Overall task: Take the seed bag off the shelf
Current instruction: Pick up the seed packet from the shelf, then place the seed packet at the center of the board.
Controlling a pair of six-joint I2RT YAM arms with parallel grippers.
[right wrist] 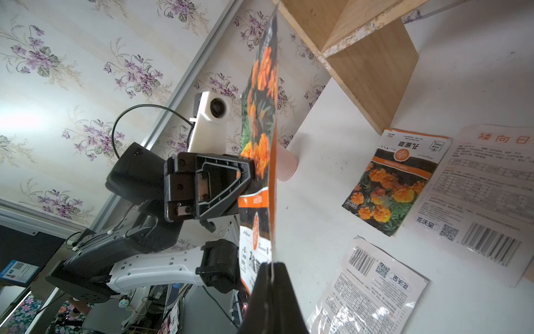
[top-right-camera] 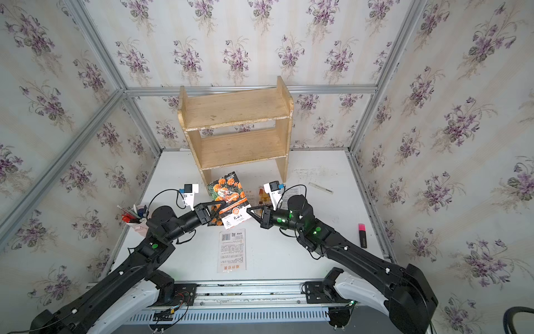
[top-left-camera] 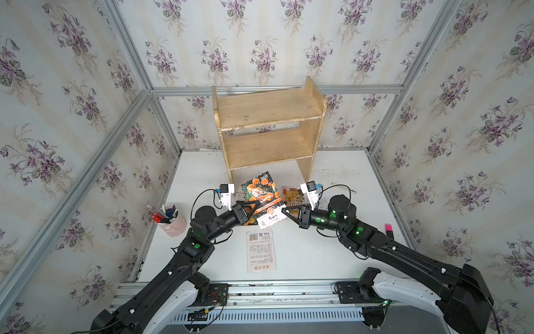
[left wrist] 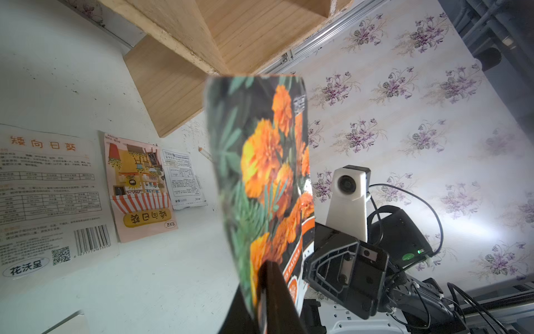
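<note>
The seed bag (top-left-camera: pixel 261 196), a dark packet printed with orange marigolds and an orange-and-white band, hangs upright above the table in front of the shelf (top-left-camera: pixel 268 112). In both top views the two grippers meet at it from opposite sides. My left gripper (top-left-camera: pixel 254 206) is shut on its left lower edge, and in the left wrist view the fingertips (left wrist: pixel 264 266) pinch the seed bag (left wrist: pixel 265 162). My right gripper (top-left-camera: pixel 284 210) is shut on the white lower corner, and its wrist view shows the packet's edge (right wrist: pixel 260 115) clamped between the tips (right wrist: pixel 271 264). The pale wooden shelf (top-right-camera: pixel 234 110) stands at the back.
Several flat packets lie on the white table: a white one with a barcode (top-left-camera: pixel 261 250), a sunflower one (top-left-camera: pixel 291 196) and another marigold one (right wrist: pixel 396 182). A pink cup of pens (top-left-camera: pixel 172 221) stands at the left. A pink highlighter (top-left-camera: pixel 388 230) lies at the right.
</note>
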